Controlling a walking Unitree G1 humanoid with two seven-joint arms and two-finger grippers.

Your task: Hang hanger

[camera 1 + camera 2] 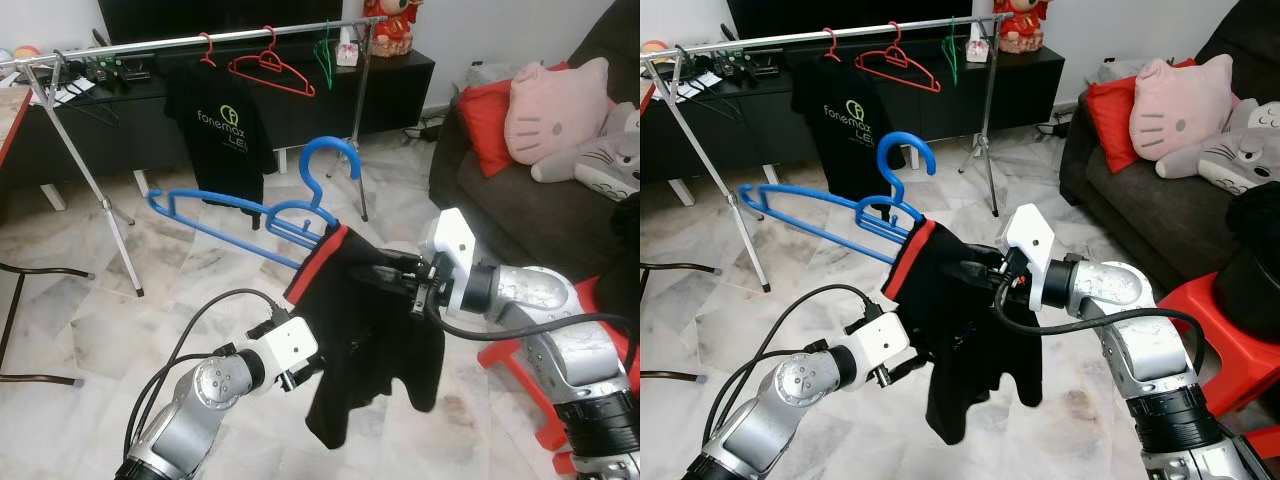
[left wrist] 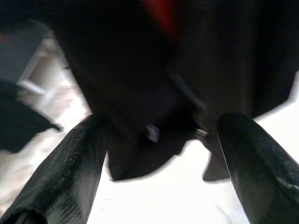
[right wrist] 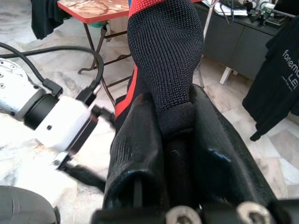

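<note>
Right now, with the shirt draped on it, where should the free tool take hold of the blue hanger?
On the bare blue arm on the robot's left, coming from below. The right tool already pinches the black shirt at its shoulder, the cloth covers that end, and the hook must stay free for the rail.

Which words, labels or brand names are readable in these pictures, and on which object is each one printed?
"fonemax": white letters on the black T-shirt hanging from the silver metal clothes rail.
"LE...": a second line below it on that T-shirt; the remaining letters are folded away or blurred.
The black garment with red trim on the blue plastic hanger shows no text.
</note>
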